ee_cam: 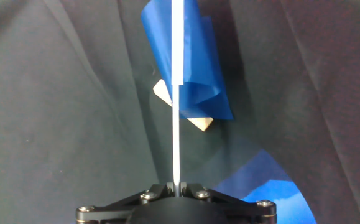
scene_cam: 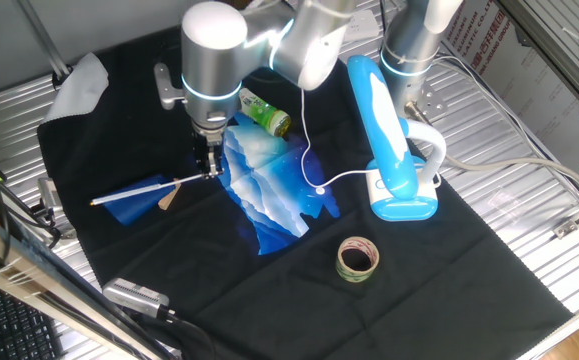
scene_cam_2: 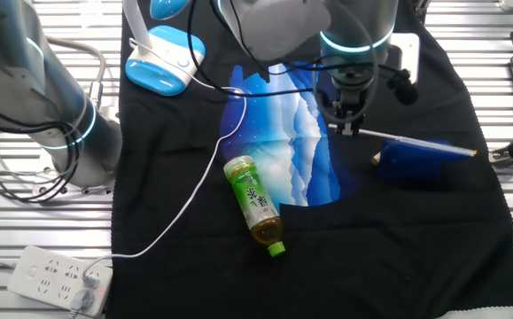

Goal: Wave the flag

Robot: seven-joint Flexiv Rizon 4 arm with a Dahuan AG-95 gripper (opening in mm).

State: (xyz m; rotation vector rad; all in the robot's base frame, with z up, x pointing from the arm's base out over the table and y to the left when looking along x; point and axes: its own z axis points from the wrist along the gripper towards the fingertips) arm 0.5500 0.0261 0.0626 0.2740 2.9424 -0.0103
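the pincer (scene_cam: 209, 172) is closed on the bare end of the flag (scene_cam: 132, 203), its two tips pinched tight around the thin white stick, as the hand view shows plainly. it hovers low at the edge of the blue-and-white patterned cloth (scene_cam: 269, 190), which serves as landmark here. the flag's stick runs out nearly level from that cloth's edge, away from the pincer, and its dark blue cloth hangs at the far end, close over the black sheet (scene_cam: 439, 260) that covers the desk (scene_cam: 529, 130). a small tan wooden block (scene_cam: 168, 197) lies under the flag, between the patterned cloth and the flag's blue part. a green tea bottle (scene_cam_2: 256, 205) lies on its side beside the patterned cloth. a blue and white desk lamp (scene_cam: 389, 150) stands past the cloth's opposite side, and a tape roll (scene_cam: 357, 258) lies near the cloth's lower corner.
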